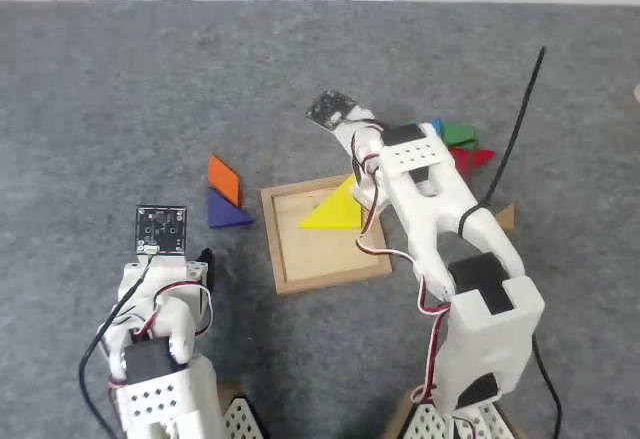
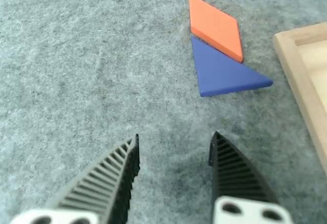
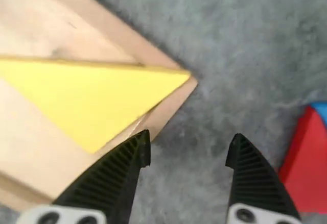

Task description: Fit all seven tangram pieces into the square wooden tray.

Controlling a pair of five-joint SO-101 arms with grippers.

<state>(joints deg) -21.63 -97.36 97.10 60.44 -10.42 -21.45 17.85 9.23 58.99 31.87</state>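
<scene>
Tray (image 1: 300,277) of pale wood sits square-cornered on the grey-covered desk (image 1: 120,89), between the two arms. It holds one piece, a yellow triangle (image 1: 335,211). The triangle's long edge runs slantwise toward the tray's far right corner, and in the right wrist view its sharp tip (image 3: 179,76) lies on top of the rim there instead of flat inside.

Left of the tray, out on the desk, an orange parallelogram (image 1: 224,179) lies with its long axis pointing away from the robot. It touches a blue triangle (image 1: 228,211) just nearer, whose thin tip points toward the tray. Beyond the tray's right side, partly behind the right arm, a green piece (image 1: 460,135) and a red piece (image 1: 472,159) lie bunched together with a sliver of blue beside them.

The left gripper (image 2: 176,138) hangs over bare desk near the blue triangle, fingers spread and holding nothing. The right gripper (image 3: 191,136) is just outside the tray's far right corner, fingers also apart with nothing between them.
</scene>
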